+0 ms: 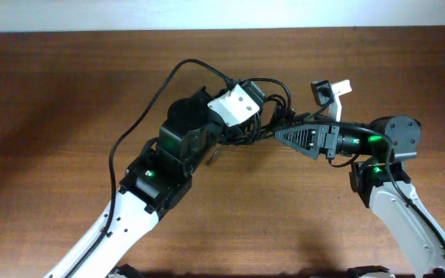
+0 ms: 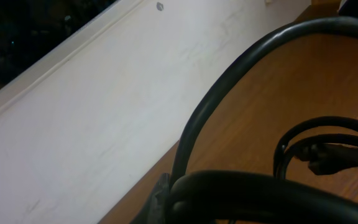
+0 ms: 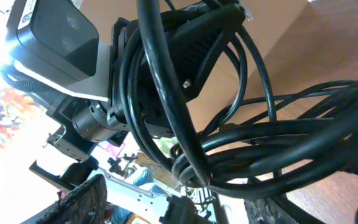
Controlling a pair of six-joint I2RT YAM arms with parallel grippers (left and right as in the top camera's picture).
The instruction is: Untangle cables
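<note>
The black cables (image 1: 273, 106) form a looped bundle lifted off the wooden table (image 1: 52, 93) near its middle. My left gripper (image 1: 247, 130) reaches in from the lower left and is shut on the bundle. In the left wrist view a thick loop (image 2: 229, 106) crosses the left gripper (image 2: 191, 211), and a plug end (image 2: 334, 158) hangs beyond. My right gripper (image 1: 282, 135) points left into the bundle. In the right wrist view the coils (image 3: 260, 143) lie between the right gripper's (image 3: 173, 205) spread fingers (image 3: 82, 199), which stand open around them.
The left arm's own thicker wire (image 1: 149, 104) arcs over the table behind the left arm. A white wall panel (image 2: 73, 124) borders the table's far edge. Both arms crowd the middle; bare wood lies to the left and right.
</note>
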